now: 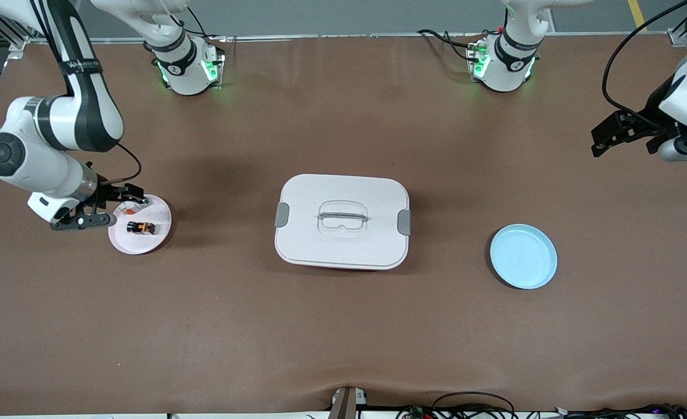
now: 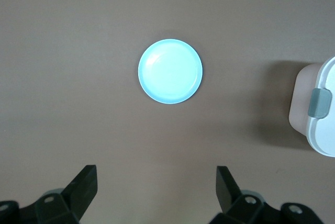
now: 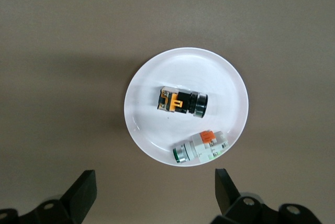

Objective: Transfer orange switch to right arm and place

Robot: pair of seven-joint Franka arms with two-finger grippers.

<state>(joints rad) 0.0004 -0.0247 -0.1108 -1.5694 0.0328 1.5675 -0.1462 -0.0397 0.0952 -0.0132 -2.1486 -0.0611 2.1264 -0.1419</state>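
While the right hand hovers open, the orange switch lies just below.

Even, bright overhead light; soft shadows pool beside the white box and plates on the matte worktop (faint glare on the blue plate). Focus crisp.

We see a broad brown table under even, soft light, its surface slightly rippled along the edge nearest the camera. Black cables trail there, and grey floor shows above.
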